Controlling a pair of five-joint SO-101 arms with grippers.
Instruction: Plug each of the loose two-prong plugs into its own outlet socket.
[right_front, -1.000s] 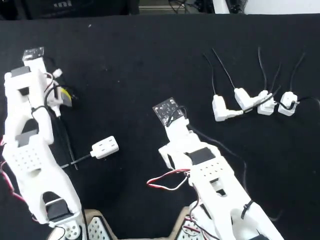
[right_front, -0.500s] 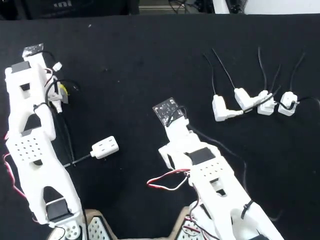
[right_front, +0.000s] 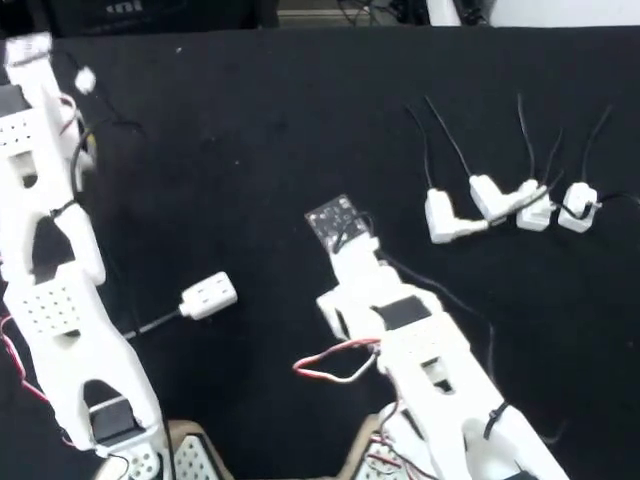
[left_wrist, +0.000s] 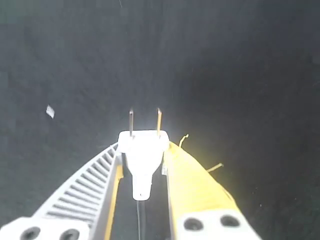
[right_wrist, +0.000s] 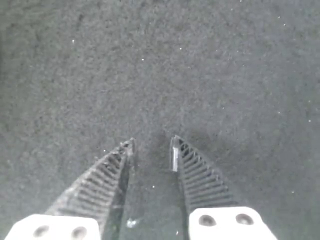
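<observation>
A white two-prong plug (left_wrist: 143, 150) sits between the fingers of my left gripper (left_wrist: 143, 156), prongs pointing away from the wrist, held above the black cloth. In the high view the left arm (right_front: 45, 250) stretches toward the far left corner. The white outlet block (right_front: 208, 295) lies on the cloth near that arm's base, its cord trailing left. Several loose white plugs lie at the right: one (right_front: 445, 222), another (right_front: 490, 195), a third (right_front: 577, 208), a fourth. My right gripper (right_wrist: 151, 148) is open just over bare cloth, mid-table, left of those plugs.
The black cloth (right_front: 260, 130) covers the whole table. The right arm (right_front: 420, 350) lies diagonally across the near middle, with a red and white wire loop (right_front: 330, 362) beside it. Thin black plug cords (right_front: 445, 135) fan out toward the far edge.
The left arm has swung up and toward the far left corner, carrying the plug with it. The right arm, the outlet block and the loose plugs have stayed put.
</observation>
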